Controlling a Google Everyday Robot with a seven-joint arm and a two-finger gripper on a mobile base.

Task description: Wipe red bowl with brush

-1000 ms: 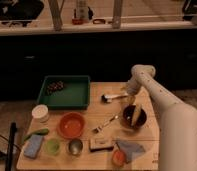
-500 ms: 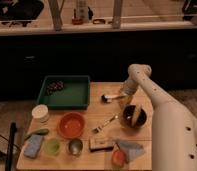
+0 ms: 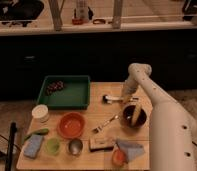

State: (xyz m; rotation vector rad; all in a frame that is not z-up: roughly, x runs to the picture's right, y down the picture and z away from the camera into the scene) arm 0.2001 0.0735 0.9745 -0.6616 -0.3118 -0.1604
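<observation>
The red bowl (image 3: 72, 124) is wide, shallow and orange-red, and sits on the wooden table at front left of centre. The brush (image 3: 115, 99) lies flat on the table behind the middle, its dark head to the left and its white handle pointing right. My gripper (image 3: 126, 95) hangs down from the white arm right over the handle end of the brush, well to the right of and behind the red bowl. The part of the handle under the gripper is hidden.
A dark bowl (image 3: 134, 116) holding a yellowish object stands just in front of the gripper. A silver fork (image 3: 106, 124), a brown block (image 3: 101, 144), a green tray (image 3: 67, 95), a white cup (image 3: 40, 112), small cups (image 3: 53, 146), a blue sponge (image 3: 33, 146) and a blue cloth (image 3: 132, 148) surround the red bowl.
My gripper has moved a little to the left and down, onto the handle end of the brush. The brush has turned slightly; the bowls have not moved.
</observation>
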